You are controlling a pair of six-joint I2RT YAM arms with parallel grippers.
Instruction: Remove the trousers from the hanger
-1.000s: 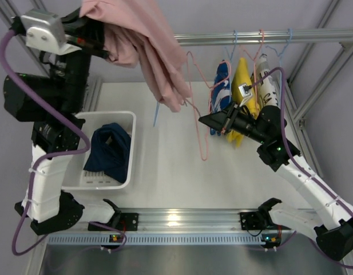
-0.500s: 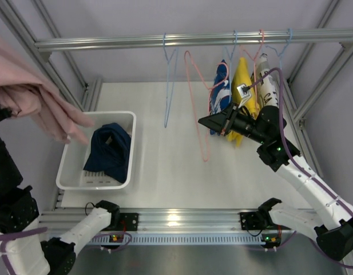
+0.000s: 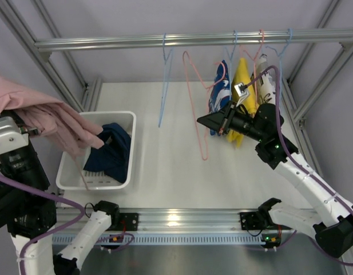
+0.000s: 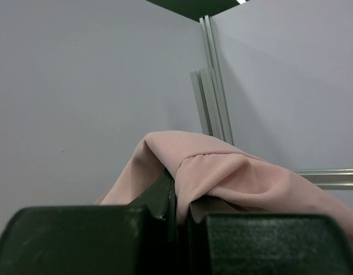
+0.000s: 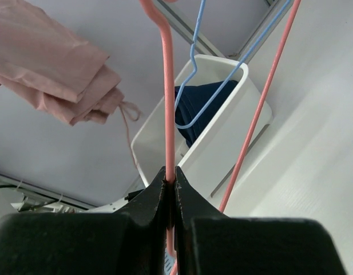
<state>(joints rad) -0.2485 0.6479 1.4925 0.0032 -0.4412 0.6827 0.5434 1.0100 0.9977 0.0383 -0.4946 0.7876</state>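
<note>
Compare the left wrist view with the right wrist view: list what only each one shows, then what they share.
Only the left wrist view shows the left gripper, shut on a fold of the pink trousers, with a frame post behind. Only the right wrist view shows the right gripper shut on the pink hanger, the blue hanger, and the bin holding the navy trousers. Both show the pink trousers, which hang at upper left in the right wrist view.
</note>
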